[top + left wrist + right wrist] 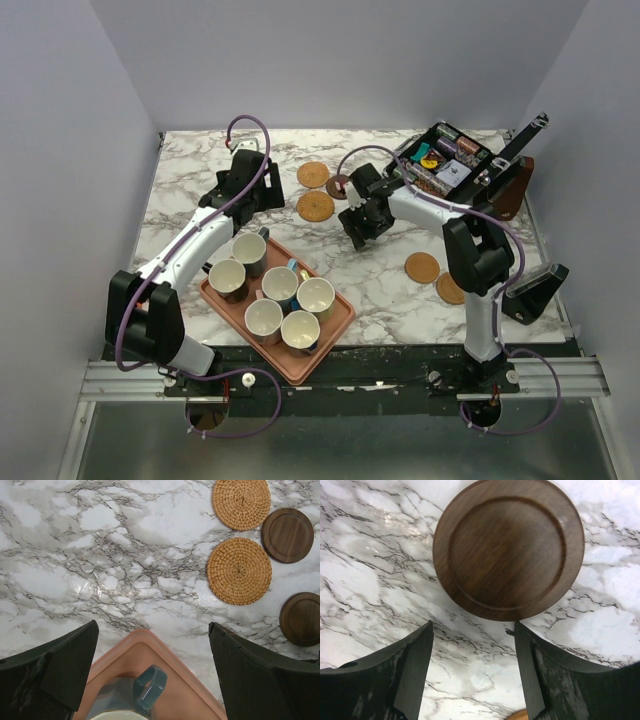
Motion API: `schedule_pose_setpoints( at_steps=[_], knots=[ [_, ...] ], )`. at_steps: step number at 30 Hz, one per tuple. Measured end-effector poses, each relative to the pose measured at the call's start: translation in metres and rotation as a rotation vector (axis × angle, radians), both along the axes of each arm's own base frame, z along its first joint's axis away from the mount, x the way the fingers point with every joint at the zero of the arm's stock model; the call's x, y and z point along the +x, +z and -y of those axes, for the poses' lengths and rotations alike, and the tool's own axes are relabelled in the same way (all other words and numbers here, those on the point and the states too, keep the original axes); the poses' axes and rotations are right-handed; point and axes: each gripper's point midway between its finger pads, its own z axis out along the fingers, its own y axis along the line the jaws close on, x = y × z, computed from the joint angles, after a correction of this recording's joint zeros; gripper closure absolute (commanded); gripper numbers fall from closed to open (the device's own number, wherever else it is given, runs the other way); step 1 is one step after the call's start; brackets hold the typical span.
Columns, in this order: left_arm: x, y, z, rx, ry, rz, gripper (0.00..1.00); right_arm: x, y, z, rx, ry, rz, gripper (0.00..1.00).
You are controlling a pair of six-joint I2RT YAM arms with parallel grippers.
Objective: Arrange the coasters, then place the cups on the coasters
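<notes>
Marble-look tabletop [190, 205] carries everything. A salmon-pink tray [338, 330] sits near left w/ all six cups [264, 318] packed on it. No cup is on a coaster yet, so the job looks to be in its coaster-arranging part.

Left gripper [152, 627] hovers over the tray's far corner, jaws spread wide, nothing in them. A teal-grey cup handle [149, 690] shows just below it in the wrist view. It prob. waits there to be handy for the cups w/o crowding the other arm.

Right gripper [472, 627] is mid-tabletop, jaws partly apart and empty, pointing down at a dark brown coaster [509, 547] that lies flat just beyond its fingertips. It isn't touching, as far as I can tell. This reads as a line-up for a pick or a nudge. The disc is thin and flat, so an edge grab would need the tips right down on the marble.

Coasters [316, 207]: two woven ones sit far-centre, one behind the other, w/ two dark ones just to their right — approx. a loose block. Two smooth tan ones [422, 267] lie near right, close together and maybe touching, well apart from that group. My guess is they are unsorted and need spreading out, since each cup wants its own disc w/ room for a handle.
</notes>
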Motion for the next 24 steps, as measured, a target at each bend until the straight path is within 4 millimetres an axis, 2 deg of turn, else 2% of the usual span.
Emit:
schedule_pose_setpoints(
  at_steps=[6,10,17,21,24],
  knots=[
    [-0.001,0.002,0.0,-0.002,0.0,0.006,0.01,0.0,0.002,-0.004,0.027,-0.048,-0.007,0.14],
    [-0.001,0.003,0.0,-0.003,0.001,0.007,0.01,0.007,0.005,0.006,0.065,-0.113,-0.027,0.1],
    [-0.001,0.003,0.0,-0.006,0.003,0.007,0.01,0.031,0.012,0.035,0.125,-0.202,-0.036,0.11],
    [-0.003,0.004,-0.001,-0.008,0.007,0.009,0.01,0.046,0.015,0.029,0.161,-0.201,-0.025,0.13],
    [-0.004,0.005,-0.003,-0.006,0.011,0.013,0.01,0.049,0.011,0.021,0.182,-0.185,-0.037,0.15]
  ],
)
